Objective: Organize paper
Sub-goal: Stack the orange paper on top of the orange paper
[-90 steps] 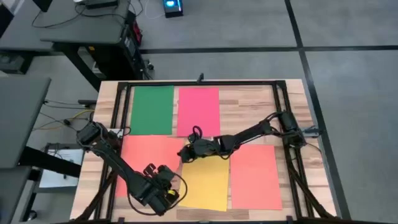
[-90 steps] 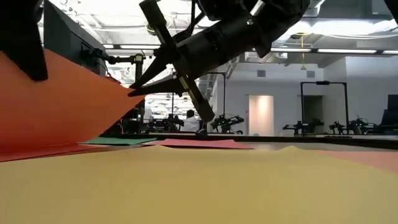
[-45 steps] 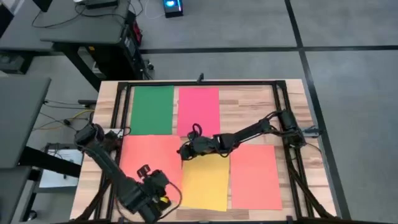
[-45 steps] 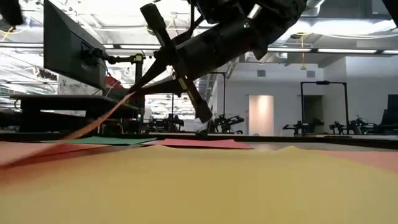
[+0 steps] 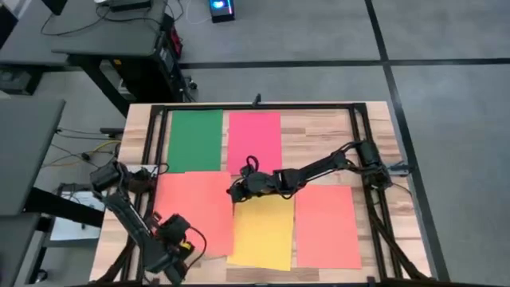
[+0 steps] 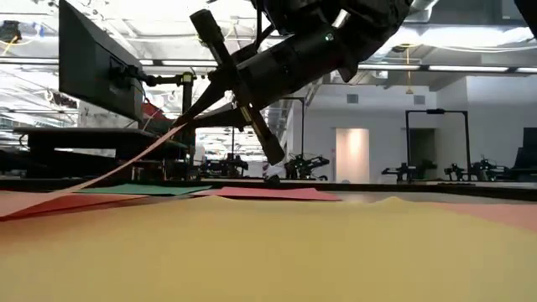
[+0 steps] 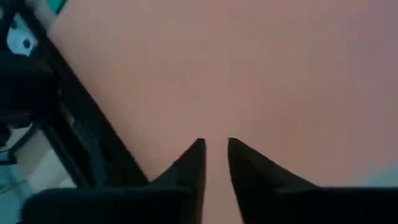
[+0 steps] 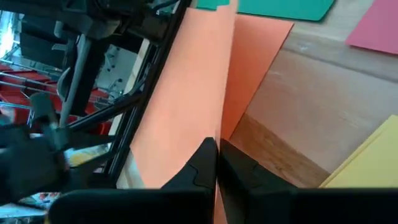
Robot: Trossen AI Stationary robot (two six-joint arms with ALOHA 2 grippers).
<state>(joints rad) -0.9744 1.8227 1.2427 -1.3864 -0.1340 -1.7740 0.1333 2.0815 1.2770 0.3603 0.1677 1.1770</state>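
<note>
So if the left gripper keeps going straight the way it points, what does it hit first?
Probably the orange sheet: it fills the left wrist view just past the left gripper, whose fingers are slightly apart. Depth unclear.

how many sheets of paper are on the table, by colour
green rectangular paper sheet: 1
pink-red rectangular paper sheet: 1
yellow rectangular paper sheet: 1
orange rectangular paper sheets: 2
Total: 5 sheets
</note>
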